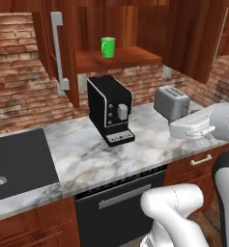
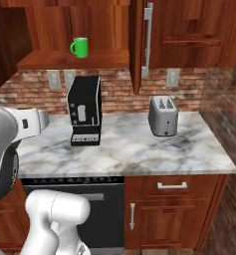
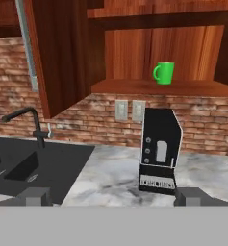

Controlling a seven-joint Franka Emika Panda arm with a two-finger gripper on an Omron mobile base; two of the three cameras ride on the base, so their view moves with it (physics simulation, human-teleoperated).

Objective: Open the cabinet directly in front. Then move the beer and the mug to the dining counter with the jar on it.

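Cabinet (image 1: 63,53) doors stand open; mug (image 3: 164,73) sits upright on the shelf, upper right of centre in the hand view, well beyond the gripper (image 3: 113,196) (jaws wide apart, holding nothing). Coffee machine (image 3: 158,150) below it.

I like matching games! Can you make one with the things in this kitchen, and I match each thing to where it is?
Things:
1. mug
2. coffee machine
3. toaster
4. tap

Places:
A. over the black sink
B. on the counter under the open cabinet's shelf
C. on the shelf in the open cabinet
D. on the counter, to the right of the coffee machine

Pairs: 1-C, 2-B, 3-D, 4-A
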